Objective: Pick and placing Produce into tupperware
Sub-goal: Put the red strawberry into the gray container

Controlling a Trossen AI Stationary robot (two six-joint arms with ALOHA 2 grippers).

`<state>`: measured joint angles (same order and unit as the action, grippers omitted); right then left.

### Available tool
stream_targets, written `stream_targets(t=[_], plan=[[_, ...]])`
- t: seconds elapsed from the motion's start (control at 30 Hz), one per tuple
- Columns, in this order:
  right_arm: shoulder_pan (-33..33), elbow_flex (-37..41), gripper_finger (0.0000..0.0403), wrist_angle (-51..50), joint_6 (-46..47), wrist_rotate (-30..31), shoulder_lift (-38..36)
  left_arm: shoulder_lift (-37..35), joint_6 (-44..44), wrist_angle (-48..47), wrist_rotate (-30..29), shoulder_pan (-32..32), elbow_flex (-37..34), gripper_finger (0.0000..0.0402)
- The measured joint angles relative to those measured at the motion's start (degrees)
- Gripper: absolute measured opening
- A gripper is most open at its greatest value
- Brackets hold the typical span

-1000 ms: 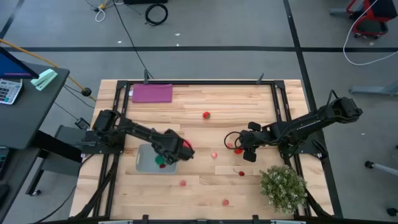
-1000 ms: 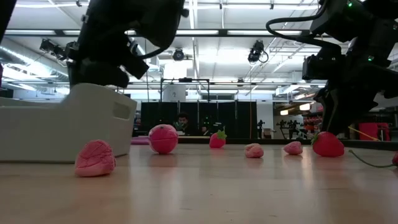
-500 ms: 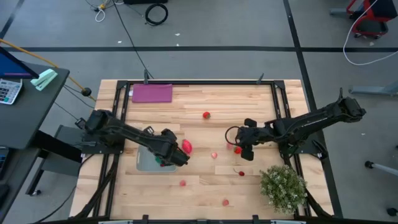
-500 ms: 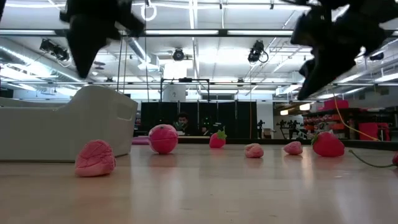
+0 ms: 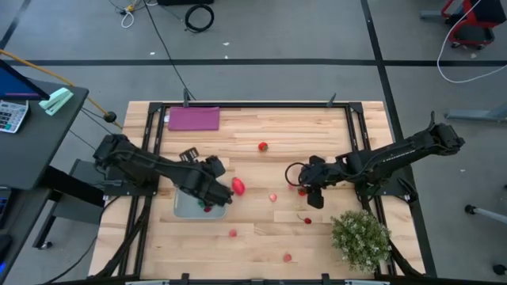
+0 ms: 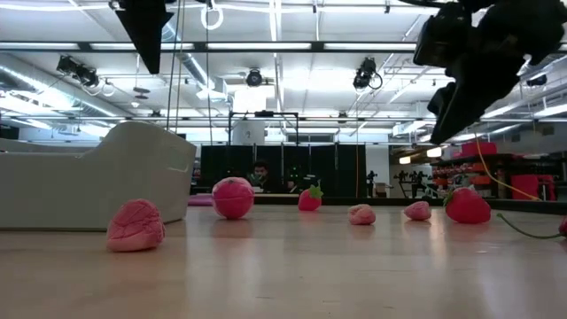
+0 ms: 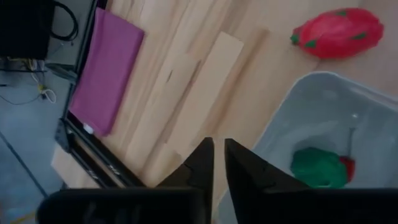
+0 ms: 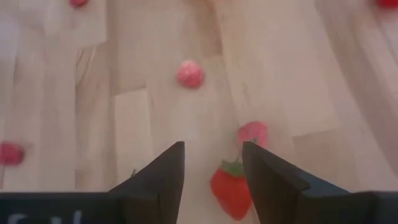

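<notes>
Lifted back since earlier, the left claw [image 5: 212,184] hangs nearly closed, empty, over the tupperware [image 5: 184,207]; open right claw [image 8: 212,180] straddles a light, smooth toy strawberry [image 8: 231,187] on the bench — pinch its middle

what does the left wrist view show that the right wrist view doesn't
Only the left wrist view shows the tupperware holding a green piece and a small red piece, a large red fruit on the wood just outside it, and the purple mat.

Only the right wrist view shows a strawberry between the open fingers of the right hand, plus loose pink pieces.

Both show the wooden table and empty fingers.
</notes>
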<state>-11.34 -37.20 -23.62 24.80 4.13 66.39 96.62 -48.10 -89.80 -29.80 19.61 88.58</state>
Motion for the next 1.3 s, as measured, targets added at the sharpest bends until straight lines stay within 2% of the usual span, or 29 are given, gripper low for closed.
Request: stream_targets(t=[0.23,0.47,0.73,1.0,1.3], plan=[[0.08,0.03,0.0213,0.17,3.4,5.01,1.21,0.13,5.15,-0.17,0.01,-1.2,0.0,0.0093],[0.03,0.03,0.0231,0.58,10.99,6.63,7.6,0.13,4.18,-0.2,0.02,-1.13,0.0,0.0101],[0.07,0.03,0.0212,2.23,8.59,7.04,16.67,0.13,-0.6,-0.22,0.09,-1.02,-0.02,0.0084],[0.09,0.03,0.0192,4.31,8.61,8.36,17.51,0.13,-0.58,-0.2,0.09,-1.02,-0.02,0.008],[0.07,0.03,0.0112,4.22,8.61,9.5,17.51,0.13,-0.58,-0.22,0.09,-1.02,-0.02,0.0078]])
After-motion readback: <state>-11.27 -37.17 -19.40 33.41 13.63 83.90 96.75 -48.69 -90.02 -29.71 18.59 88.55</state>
